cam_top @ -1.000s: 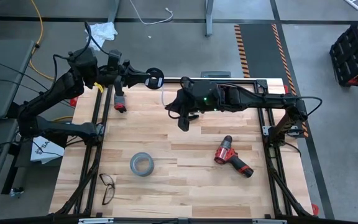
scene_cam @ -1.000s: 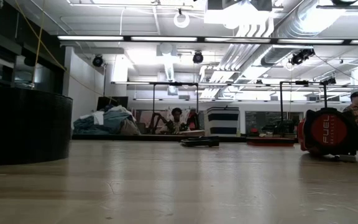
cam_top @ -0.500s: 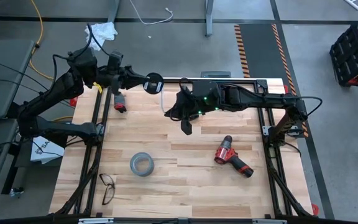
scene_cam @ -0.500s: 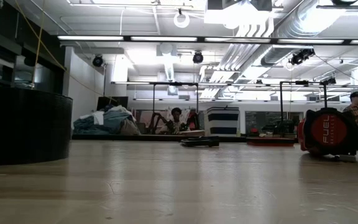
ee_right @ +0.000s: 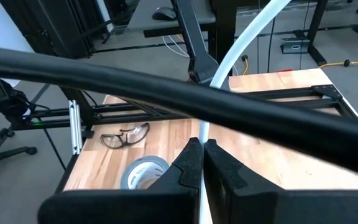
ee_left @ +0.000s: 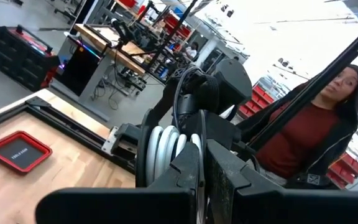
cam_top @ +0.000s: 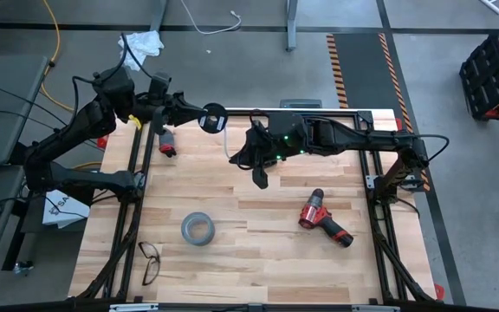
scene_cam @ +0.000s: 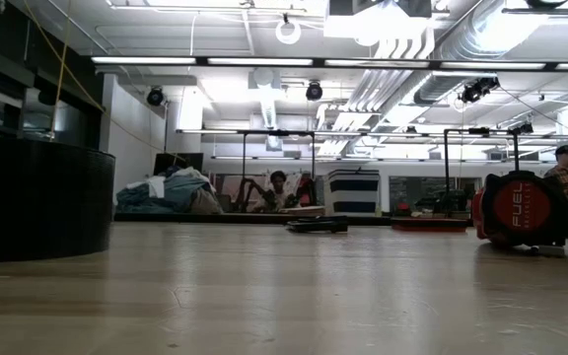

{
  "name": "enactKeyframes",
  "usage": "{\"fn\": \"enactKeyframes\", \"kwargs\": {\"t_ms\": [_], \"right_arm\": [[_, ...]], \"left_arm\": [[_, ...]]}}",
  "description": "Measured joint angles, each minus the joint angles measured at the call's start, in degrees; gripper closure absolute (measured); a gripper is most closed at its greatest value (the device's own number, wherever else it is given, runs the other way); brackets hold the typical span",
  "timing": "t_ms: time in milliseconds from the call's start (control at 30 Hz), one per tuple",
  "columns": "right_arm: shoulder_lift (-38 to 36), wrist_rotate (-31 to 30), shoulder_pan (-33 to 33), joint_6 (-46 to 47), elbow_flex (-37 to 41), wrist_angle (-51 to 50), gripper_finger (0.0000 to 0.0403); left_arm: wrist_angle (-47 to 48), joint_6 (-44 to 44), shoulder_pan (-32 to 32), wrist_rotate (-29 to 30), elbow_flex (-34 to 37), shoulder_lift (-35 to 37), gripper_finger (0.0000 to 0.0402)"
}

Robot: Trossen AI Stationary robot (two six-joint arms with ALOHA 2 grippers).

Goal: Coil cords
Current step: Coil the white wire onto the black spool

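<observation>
The left gripper is clamped on the black disc, held above the table's far edge with white cable wound around it. The right gripper is closed on the cable's free length, near the table's middle. A slipped pinch could let wound turns spring loose.

Hidden in the low view: both arms, the cable, everything past a dark blurred mass at nine o'clock. In the left wrist view, white cable partly covered by the left gripper. In the right wrist view, grey tape roll half masked. High view: cable's run thin but visible.
</observation>
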State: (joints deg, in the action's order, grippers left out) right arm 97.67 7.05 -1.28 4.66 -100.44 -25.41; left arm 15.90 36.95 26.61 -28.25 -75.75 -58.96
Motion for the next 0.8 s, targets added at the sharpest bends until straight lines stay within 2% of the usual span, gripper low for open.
{"fn": "enactKeyframes", "kwargs": {"t_ms": [267,633,800], "right_arm": [[0.0,0.18,0.67,1.11,0.0,-0.04,0.0403],[0.0,0.78,1.5,2.42,0.0,-0.05,0.0403],[1.04,0.28,2.21,2.41,-0.07,1.72,0.0403]], "left_arm": [[0.04,3.49,0.0,-3.4,0.0,0.01,0.0397],[-0.08,5.08,0.39,-3.0,0.0,0.11,0.0397],[-4.99,10.24,1.1,-3.11,0.07,-0.32,0.0397]]}}
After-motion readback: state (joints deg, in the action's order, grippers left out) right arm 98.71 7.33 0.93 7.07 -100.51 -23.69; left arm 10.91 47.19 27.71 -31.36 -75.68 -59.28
